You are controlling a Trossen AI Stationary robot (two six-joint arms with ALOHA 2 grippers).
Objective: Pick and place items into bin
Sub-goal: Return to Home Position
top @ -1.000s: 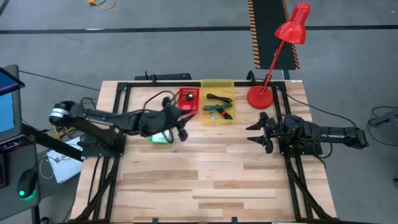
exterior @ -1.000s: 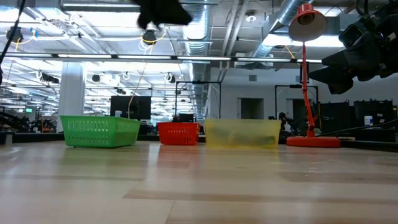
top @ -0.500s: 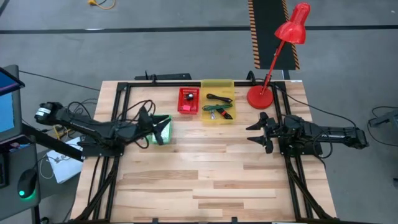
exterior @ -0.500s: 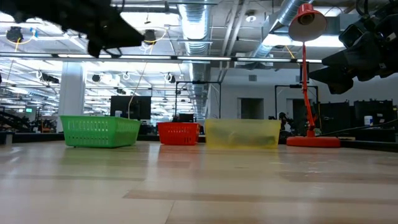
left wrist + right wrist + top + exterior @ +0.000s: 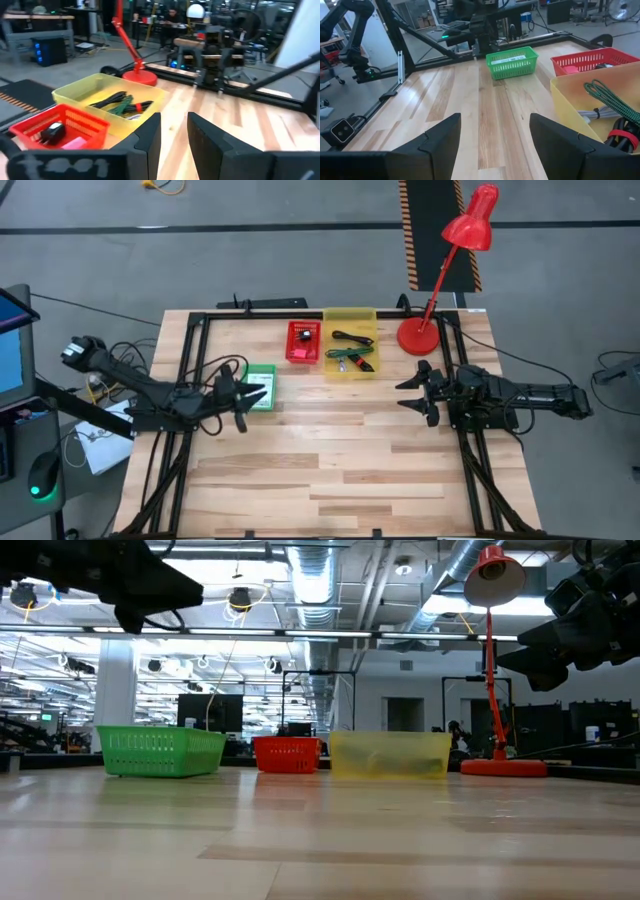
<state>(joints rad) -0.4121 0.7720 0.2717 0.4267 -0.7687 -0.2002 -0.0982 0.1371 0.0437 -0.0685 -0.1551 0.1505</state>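
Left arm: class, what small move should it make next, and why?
Probably draw the left end effector back toward its base: it is open and empty near the green bin, and the cables lie in the yellow bin.

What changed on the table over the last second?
The left gripper, empty with fingers apart, drew back from near the red bin toward the table's left side, uncovering the green bin. It took hold of nothing and released nothing. The right gripper stayed parked at the right side, and the yellow bin with its cables did not move.
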